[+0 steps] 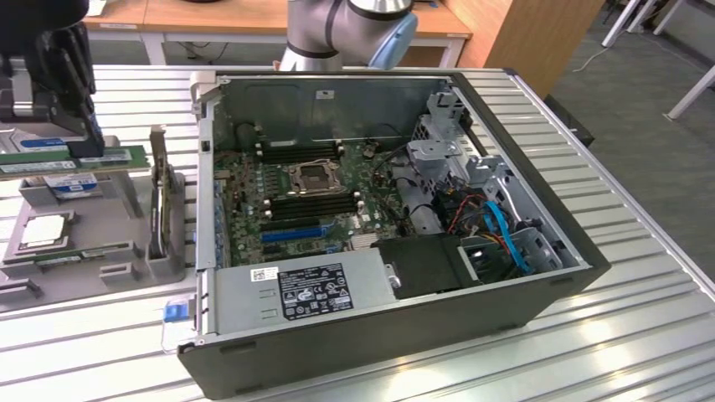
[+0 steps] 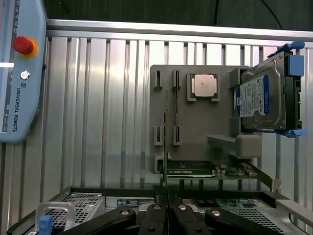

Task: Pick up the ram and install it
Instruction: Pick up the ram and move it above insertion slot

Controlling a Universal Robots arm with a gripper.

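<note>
The ram point(image 1: 67, 160) is a narrow green stick with a white label, level above the grey holder point(image 1: 106, 230) at the exterior view's left. My black gripper point(image 1: 87, 146) is shut on its upper edge. In the wrist view the ram point(image 2: 166, 147) shows edge-on as a thin line running out from between the closed fingers of the gripper point(image 2: 166, 209). The open computer case point(image 1: 391, 226) lies to the exterior view's right, with black memory slots point(image 1: 313, 205) on its green motherboard beside the processor socket.
The grey holder point(image 2: 195, 127) carries a silver processor chip point(image 2: 204, 86), a hard drive point(image 2: 261, 95), an upright expansion card point(image 1: 162, 201) and another green stick point(image 1: 67, 254). A teach pendant point(image 2: 19, 73) lies on the slatted metal table. The case wall point(image 1: 204, 167) stands between holder and motherboard.
</note>
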